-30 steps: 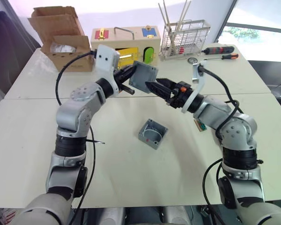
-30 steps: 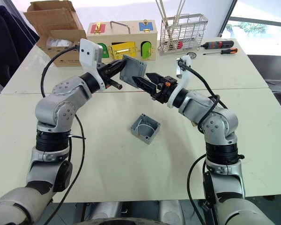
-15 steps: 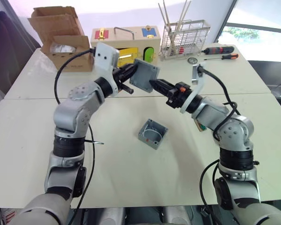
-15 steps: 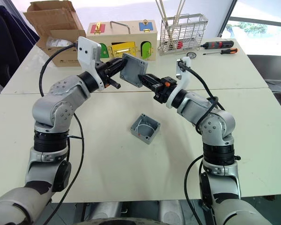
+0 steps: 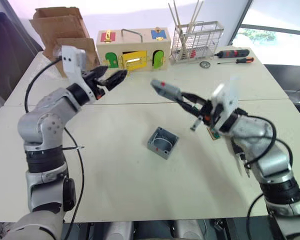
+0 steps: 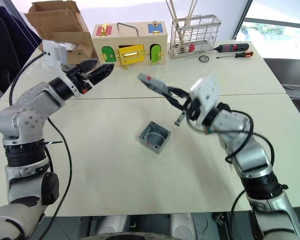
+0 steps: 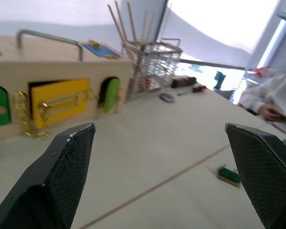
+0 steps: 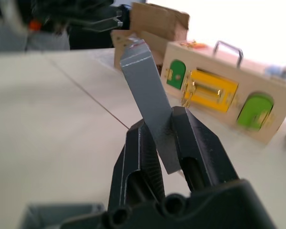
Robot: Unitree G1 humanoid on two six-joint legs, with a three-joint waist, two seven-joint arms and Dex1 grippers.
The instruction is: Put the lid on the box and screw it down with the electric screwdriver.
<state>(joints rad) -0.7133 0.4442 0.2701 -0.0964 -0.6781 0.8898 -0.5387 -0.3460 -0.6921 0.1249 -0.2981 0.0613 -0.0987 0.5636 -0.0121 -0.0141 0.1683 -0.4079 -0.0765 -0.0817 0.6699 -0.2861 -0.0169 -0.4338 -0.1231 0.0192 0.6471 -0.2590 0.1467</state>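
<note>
The right end effector (image 8: 167, 138) is clamped on the lid (image 8: 148, 93), held in the air above the open box (image 5: 162, 142) on the counter (image 5: 130, 190), the left end effector (image 5: 111, 79) gapes empty, so seating and screwing remain.

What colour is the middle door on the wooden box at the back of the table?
Yellow; the middle door of the wooden box sits between two green doors, clearest in the left wrist view.

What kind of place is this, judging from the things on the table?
Probably a robot test or training lab: a wooden latch box with coloured doors, manual screwdrivers, a wire rack and an open cardboard box share pale tables.
</note>
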